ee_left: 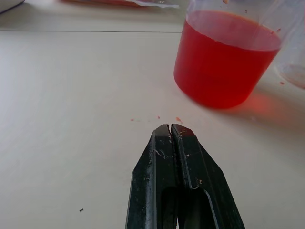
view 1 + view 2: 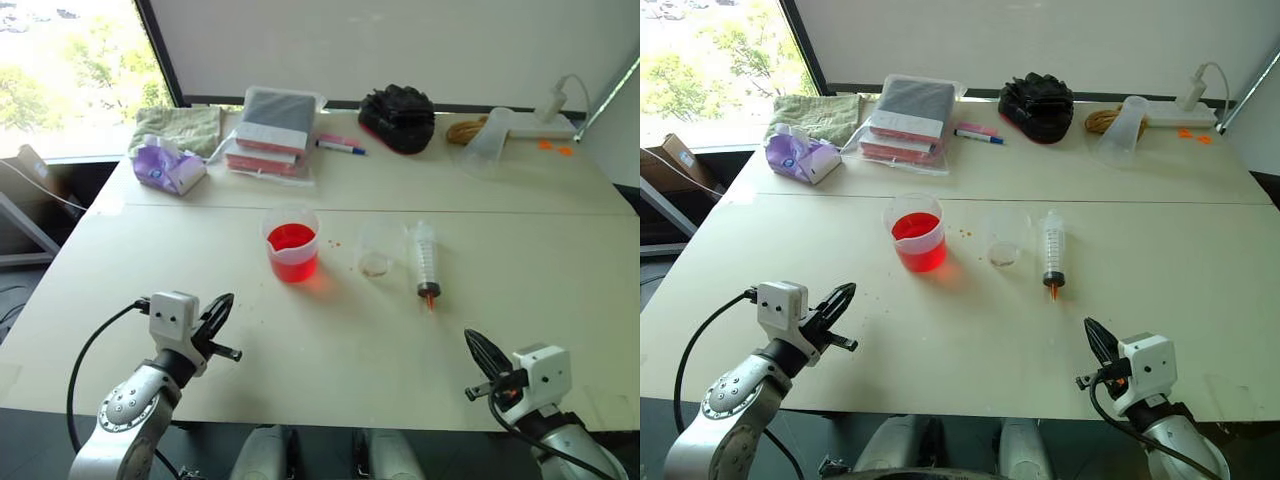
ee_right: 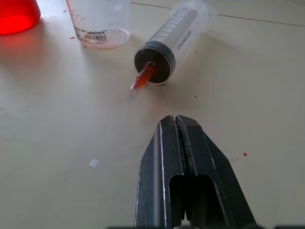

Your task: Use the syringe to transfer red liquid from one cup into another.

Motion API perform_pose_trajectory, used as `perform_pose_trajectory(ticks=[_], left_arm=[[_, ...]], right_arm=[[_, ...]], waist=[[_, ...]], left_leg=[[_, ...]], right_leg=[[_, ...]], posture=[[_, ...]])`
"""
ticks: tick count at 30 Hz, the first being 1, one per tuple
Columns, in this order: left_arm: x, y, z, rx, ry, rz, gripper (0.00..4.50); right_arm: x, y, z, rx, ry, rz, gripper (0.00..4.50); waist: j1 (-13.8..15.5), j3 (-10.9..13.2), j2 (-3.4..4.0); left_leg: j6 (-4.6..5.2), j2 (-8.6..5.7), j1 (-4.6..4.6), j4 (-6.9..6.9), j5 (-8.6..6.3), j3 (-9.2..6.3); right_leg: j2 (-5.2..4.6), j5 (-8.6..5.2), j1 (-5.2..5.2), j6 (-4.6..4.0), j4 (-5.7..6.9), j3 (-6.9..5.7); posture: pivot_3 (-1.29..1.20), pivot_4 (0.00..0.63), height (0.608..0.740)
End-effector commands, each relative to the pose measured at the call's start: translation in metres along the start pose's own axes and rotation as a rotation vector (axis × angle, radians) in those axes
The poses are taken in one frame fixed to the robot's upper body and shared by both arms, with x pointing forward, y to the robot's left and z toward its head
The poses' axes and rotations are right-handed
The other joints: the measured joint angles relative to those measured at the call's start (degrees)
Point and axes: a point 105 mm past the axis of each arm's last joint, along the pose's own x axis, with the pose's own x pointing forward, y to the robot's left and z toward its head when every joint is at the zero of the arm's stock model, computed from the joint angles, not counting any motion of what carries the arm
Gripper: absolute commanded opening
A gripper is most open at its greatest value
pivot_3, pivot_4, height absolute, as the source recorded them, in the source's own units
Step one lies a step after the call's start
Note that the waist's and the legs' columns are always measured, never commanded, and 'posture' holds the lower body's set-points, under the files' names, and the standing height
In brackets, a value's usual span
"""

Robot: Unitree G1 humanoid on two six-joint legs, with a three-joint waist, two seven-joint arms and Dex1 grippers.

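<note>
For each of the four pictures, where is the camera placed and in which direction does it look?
Left eye view: on the head, looking forward and down over the table; both arms show, left gripper, right gripper.
Right eye view: beside it, same scene: beaker, cup, syringe.
Left wrist view: along the shut left gripper's fingers, toward the beaker of red liquid.
Right wrist view: along the shut right gripper's fingers, toward the syringe's orange tip.
Both wrist views share the beaker and cup.

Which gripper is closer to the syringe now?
Right. The right gripper is just in front of the syringe, near its orange tip; the left gripper is in front of the spouted beaker.
</note>
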Motion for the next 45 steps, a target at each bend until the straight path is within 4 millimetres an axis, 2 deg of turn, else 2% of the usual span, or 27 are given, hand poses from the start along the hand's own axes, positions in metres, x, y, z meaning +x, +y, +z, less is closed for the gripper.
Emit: perform_pose_trajectory(ticks=[1, 3, 9, 21, 30, 35, 37, 39, 42, 45], left_arm=[[-0.003, -0.003, 0.013, 0.025, -0.049, -0.003, 0.00], [-0.002, -0.003, 0.015, -0.015, -0.063, 0.010, 0.00], [-0.001, -0.005, 0.015, 0.006, -0.061, -0.008, 0.00], [0.001, -0.006, 0.013, 0.000, -0.060, -0.018, 0.00], [0.003, -0.009, 0.012, -0.001, -0.059, -0.033, 0.00], [0.006, -0.008, 0.012, -0.002, -0.058, -0.038, 0.00], [0.009, -0.008, 0.012, -0.003, -0.059, -0.042, 0.00], [0.014, -0.007, 0.012, -0.002, -0.059, -0.058, 0.00], [0.022, -0.009, 0.011, 0.000, -0.051, -0.089, 0.00], [0.027, -0.013, 0.012, 0.007, -0.058, -0.118, 0.00]], right_arm=[[0.000, -0.011, 0.007, -0.036, -0.042, -0.004, 0.00], [0.002, -0.016, 0.007, -0.040, -0.048, -0.006, 0.00], [0.010, -0.027, 0.011, -0.054, -0.063, -0.004, 0.00], [0.024, -0.018, 0.040, -0.073, -0.082, 0.015, 0.00], [0.026, -0.020, 0.047, -0.085, -0.062, 0.015, 0.00], [0.030, -0.016, 0.053, -0.068, -0.028, 0.100, 0.00], [0.038, -0.025, 0.059, -0.015, -0.009, 0.108, 0.00], [0.050, -0.039, 0.077, -0.063, -0.002, 0.190, 0.00], [0.070, -0.074, 0.106, -0.071, 0.035, 0.200, 0.00], [0.088, -0.090, 0.133, -0.133, 0.124, 0.231, 0.00]], waist=[[0.02, 0.00, 0.00], [-0.02, 0.00, 0.00], [0.04, -0.02, 0.03], [0.01, -0.02, 0.04], [0.07, -0.02, 0.03], [0.01, -0.01, 0.02], [-0.08, 0.00, -0.01], [-0.26, 0.01, 0.01], [-0.04, 0.02, 0.01], [0.05, 0.03, 0.05]], left_leg=[[0.00, 0.00, 0.00, 0.00, 0.00, 0.00], [0.00, 0.00, 0.00, 0.00, 0.00, 0.00], [0.00, 0.00, 0.01, 0.00, 0.00, 0.00], [0.01, 0.00, 0.01, 0.01, 0.01, 0.01], [0.01, -0.01, 0.02, 0.02, 0.01, 0.01], [0.02, -0.01, 0.04, 0.03, 0.01, 0.01], [0.02, -0.01, 0.11, 0.04, 0.01, 0.01], [0.02, -0.01, 0.19, 0.07, 0.01, 0.03], [0.09, -0.03, 0.23, 0.11, 0.04, 0.05], [0.11, -0.04, 0.22, 0.10, 0.03, 0.05]], right_leg=[[0.00, 0.00, 0.00, 0.00, 0.00, 0.00], [0.00, 0.00, 0.01, 0.00, -0.01, 0.00], [0.00, 0.00, 0.01, 0.00, 0.01, 0.00], [0.01, 0.01, 0.02, 0.01, 0.02, -0.01], [0.01, 0.01, 0.05, 0.01, 0.02, -0.01], [0.03, 0.01, 0.07, 0.02, 0.03, -0.01], [0.05, 0.01, 0.13, 0.02, 0.03, -0.02], [0.05, 0.02, 0.20, 0.02, 0.04, -0.01], [0.06, 0.02, 0.26, 0.01, 0.05, -0.01], [0.07, 0.02, 0.26, 0.01, 0.05, -0.04]], posture=[[0.00, 0.150, 0.740], [0.00, 0.150, 0.740], [0.00, 0.150, 0.740], [0.00, 0.150, 0.740], [0.00, 0.150, 0.740], [0.00, 0.150, 0.740], [0.00, 0.150, 0.740], [0.00, 0.150, 0.740], [0.00, 0.150, 0.740], [0.00, 0.150, 0.740]])
